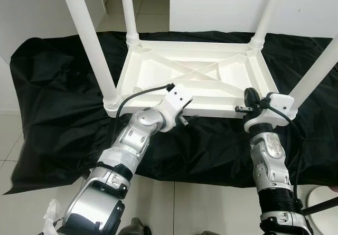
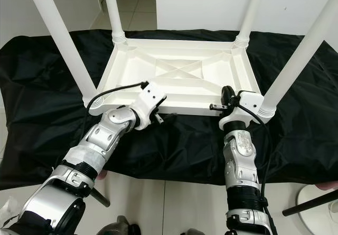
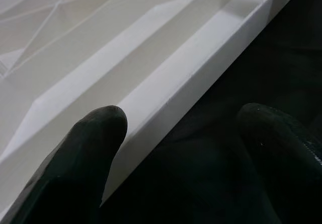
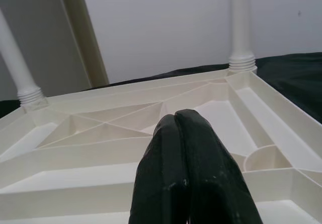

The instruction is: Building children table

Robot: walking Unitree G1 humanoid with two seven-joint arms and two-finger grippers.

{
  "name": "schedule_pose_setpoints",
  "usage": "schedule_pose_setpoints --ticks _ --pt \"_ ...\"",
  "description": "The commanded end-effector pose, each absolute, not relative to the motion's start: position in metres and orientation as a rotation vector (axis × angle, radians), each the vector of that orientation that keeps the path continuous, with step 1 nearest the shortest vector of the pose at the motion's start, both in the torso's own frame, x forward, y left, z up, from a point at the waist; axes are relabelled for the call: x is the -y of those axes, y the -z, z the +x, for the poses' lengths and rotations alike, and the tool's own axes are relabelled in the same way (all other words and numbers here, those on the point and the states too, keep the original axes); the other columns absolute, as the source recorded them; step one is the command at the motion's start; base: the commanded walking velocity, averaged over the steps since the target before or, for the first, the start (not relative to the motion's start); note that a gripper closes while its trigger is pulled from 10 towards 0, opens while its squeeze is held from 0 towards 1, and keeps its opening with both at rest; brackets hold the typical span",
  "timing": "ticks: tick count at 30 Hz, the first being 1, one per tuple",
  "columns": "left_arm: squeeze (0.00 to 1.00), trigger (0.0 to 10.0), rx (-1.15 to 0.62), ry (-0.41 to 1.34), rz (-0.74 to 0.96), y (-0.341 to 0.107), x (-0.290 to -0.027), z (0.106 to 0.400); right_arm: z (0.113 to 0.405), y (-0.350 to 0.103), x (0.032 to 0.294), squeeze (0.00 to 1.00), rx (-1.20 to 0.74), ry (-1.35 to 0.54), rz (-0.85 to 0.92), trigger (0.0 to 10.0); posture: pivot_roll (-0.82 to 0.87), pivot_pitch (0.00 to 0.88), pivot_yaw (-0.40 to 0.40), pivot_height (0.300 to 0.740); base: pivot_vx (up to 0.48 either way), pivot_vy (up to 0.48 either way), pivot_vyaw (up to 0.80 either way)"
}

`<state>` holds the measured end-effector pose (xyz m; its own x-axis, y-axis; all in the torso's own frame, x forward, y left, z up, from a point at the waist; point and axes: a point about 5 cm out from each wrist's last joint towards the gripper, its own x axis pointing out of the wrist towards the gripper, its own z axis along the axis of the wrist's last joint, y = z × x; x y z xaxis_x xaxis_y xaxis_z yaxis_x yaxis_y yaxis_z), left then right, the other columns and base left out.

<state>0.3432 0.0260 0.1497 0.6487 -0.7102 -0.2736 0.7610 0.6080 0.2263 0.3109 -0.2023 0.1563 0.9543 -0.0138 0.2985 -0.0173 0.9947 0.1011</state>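
A white plastic children's table (image 1: 195, 71) lies upside down on a black cloth (image 1: 53, 87), with its white legs (image 1: 92, 45) standing up at the corners. My left gripper (image 3: 186, 128) is open at the table's near edge. One finger (image 3: 95, 133) is over the ribbed underside and the other is over the cloth, so the rim (image 3: 201, 68) runs between them. My right gripper (image 4: 177, 121) is shut with nothing in it. It hovers just above the near edge by the near right leg (image 1: 317, 71) and points across the underside.
The cloth covers a low surface whose front edge drops to a tiled floor (image 1: 200, 203). A round white base with a dark rod (image 1: 322, 206) stands at the lower right. A white wall (image 1: 222, 2) is behind the table.
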Motion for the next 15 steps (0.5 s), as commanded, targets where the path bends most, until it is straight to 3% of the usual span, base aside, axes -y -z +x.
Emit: schedule_pose_setpoints --ticks 1,15 --pt "0.00 10.0 -0.176 0.739 0.353 -0.148 -0.030 0.350 0.307 -0.154 0.197 0.00 0.289 -0.035 0.095 10.0 -0.05 0.000 0.061 0.740 0.000 0.000 0.00" --pt "0.00 10.0 -0.154 0.668 0.339 -0.157 -0.027 0.363 0.283 -0.144 0.185 0.00 0.242 -0.108 0.082 10.0 -0.09 0.000 0.064 0.740 0.000 0.000 0.00"
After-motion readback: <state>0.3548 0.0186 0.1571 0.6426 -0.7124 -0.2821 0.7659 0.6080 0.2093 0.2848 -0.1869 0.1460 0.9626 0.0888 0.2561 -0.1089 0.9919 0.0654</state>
